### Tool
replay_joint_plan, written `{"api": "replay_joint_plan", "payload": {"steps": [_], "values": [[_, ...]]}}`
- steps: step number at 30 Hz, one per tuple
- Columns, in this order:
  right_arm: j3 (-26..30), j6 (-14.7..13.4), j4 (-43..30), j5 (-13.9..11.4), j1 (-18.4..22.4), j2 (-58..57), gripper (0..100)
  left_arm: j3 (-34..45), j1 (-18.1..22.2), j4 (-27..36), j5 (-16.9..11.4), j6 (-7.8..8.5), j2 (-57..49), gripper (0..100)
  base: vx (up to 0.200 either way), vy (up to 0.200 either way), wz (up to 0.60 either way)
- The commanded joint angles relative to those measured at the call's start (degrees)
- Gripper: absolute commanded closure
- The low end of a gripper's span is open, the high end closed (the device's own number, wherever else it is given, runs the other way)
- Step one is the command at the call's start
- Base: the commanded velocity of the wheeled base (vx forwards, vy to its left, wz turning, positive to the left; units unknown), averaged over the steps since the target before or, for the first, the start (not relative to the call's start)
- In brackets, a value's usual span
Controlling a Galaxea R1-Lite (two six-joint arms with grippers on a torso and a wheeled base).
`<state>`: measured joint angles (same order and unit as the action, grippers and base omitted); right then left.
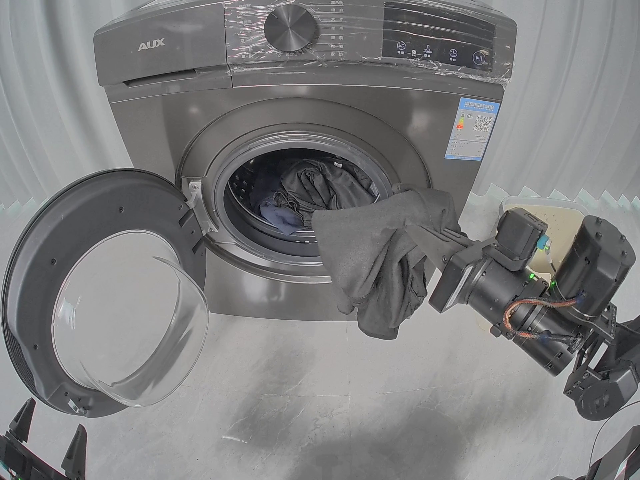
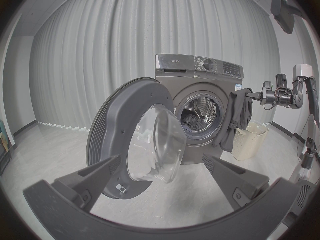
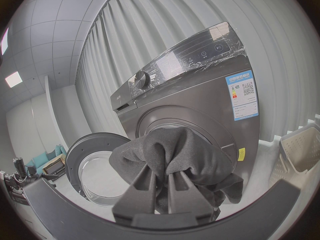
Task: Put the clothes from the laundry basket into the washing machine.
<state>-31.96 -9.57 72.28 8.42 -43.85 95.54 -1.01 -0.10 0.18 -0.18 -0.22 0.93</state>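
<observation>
While the left gripper (image 2: 160,160) gaped empty, the right gripper (image 3: 162,174) clamped a dark garment (image 1: 373,261) by the washing machine (image 1: 167,118).

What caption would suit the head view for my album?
Right hand holds a dark grey garment at the open washing machine's drum mouth, with other clothes inside.

The head camera looked forward and down from close before the washing machine (image 1: 167,128), drum mouth near centre, the swung-out door (image 1: 60,235) on the left. The left wrist camera sat low and farther back on the left, facing past that door toward the machine. The right wrist camera sat near on the right, tilted, facing the machine front over the dark garment (image 3: 186,157). All three shared machine, door, garment and the laundry basket (image 2: 250,140).
</observation>
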Motion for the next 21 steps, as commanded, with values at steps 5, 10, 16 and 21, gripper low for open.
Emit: {"api": "replay_joint_plan", "payload": {"steps": [5,10,16,21], "values": [[-1.87,-0.10,-0.03,0.10,-1.41,2.37,100,1.01,0.01,0.08,0.09,-0.04,-0.93,0,0.000,0.000,0.00],[-4.34,-0.19,0.14,0.54,-3.26,4.31,100,1.01,0.10,-0.01,-0.08,0.22,-0.93,0,0.000,0.000,0.00],[-8.29,-2.30,0.06,1.16,-4.58,6.15,100,-12.17,0.27,-5.37,-8.08,-1.27,3.73,0,0.000,0.000,0.00],[-12.95,-2.65,0.14,4.06,-4.49,9.84,100,-12.52,0.89,-3.96,-21.53,2.68,19.11,0,0.000,0.000,0.00]]}}
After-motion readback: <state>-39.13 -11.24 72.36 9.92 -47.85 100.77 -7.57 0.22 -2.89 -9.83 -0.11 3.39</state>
